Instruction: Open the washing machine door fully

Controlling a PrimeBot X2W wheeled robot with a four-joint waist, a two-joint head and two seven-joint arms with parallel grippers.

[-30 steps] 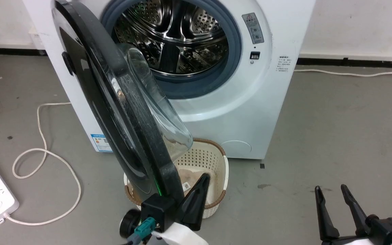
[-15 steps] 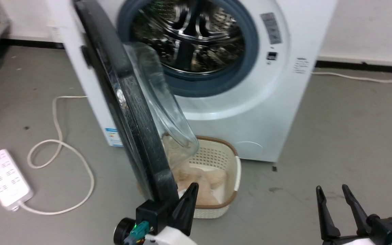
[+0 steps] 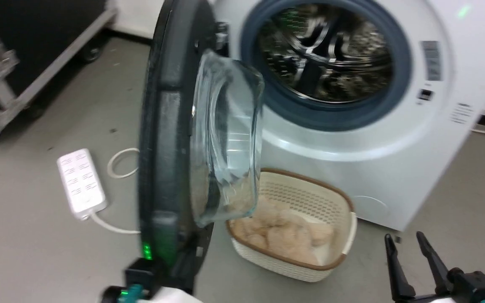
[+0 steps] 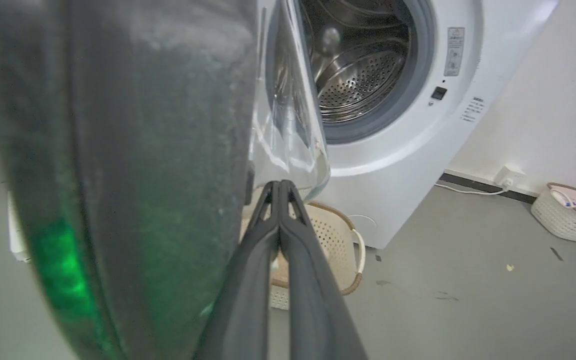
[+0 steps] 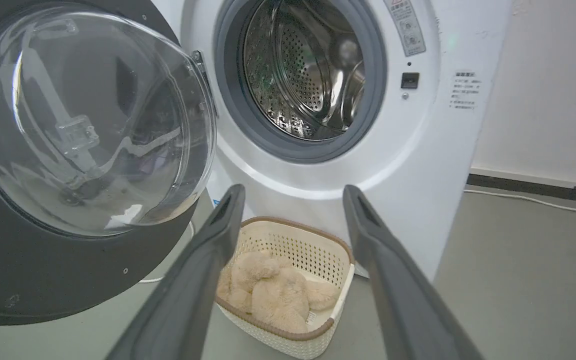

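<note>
Pushing at the washing machine door [image 3: 162,126], edge-on, roughly square to the front of the washing machine [image 3: 352,176], hinged at its left edge. Left tool [image 4: 279,187] pinched shut on nothing, just right of the black rim, glass side; next shove probably leftward. Right tool [image 3: 409,252] spread, empty, well apart. Swung wider than a second ago; camera turned too.

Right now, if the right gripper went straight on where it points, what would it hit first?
For the right gripper, probably the washing machine, its white front just above the laundry basket; depth unclear.
</note>
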